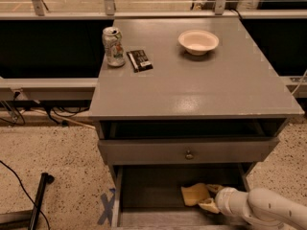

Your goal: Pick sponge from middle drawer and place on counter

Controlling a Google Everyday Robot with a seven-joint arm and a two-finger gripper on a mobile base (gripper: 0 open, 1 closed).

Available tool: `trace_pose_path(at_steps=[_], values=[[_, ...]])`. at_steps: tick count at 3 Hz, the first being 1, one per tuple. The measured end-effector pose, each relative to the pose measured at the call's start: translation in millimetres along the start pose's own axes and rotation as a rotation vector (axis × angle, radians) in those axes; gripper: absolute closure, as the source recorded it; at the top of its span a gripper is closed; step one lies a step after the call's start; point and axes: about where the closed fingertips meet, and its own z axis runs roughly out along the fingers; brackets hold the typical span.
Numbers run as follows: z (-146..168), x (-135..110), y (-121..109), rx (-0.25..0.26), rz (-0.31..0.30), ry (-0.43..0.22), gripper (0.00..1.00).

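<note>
The sponge [194, 194] lies on the floor of the drawer [152, 191], which stands pulled out at the bottom of the cabinet. It sits in the right half, pale yellow against the bare grey wood, and apart from the left wall.

My tool [211, 197] is down inside the drawer at the sponge's right edge, touching it or very nearly. It is about half open and closing; I cannot tell whether it has hold of the sponge. My white arm [268, 210] reaches in from the lower right and crosses the drawer's right side.

Just above the open drawer is a closed drawer front [144, 151] with a small round knob [189, 154] at its middle. Over that runs a dark gap [187, 128] under the tabletop [192, 87].

The tabletop carries three things, all toward its far edge. A cream bowl [198, 41] stands at the right. A can [113, 46] stands upright at the left, and a dark flat packet [139, 60] lies just beside the can on its right. The bowl is well apart from these two.

On the speckled floor [57, 162] left of the cabinet I see a blue tape cross [106, 207] by the drawer's corner. A black pole [38, 205] lies farther left, and cables [29, 115] run near the wall.
</note>
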Motion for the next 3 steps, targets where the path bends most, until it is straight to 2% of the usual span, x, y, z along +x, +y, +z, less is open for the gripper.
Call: trace_pose_path(at_steps=[1, 2, 3], values=[[5, -11, 8, -0.019, -0.01, -0.042, 0.72], [13, -33, 26, -0.06, -0.045, -0.091, 0.96], [-5, -67, 31, -0.069, -0.076, -0.21, 1.0]])
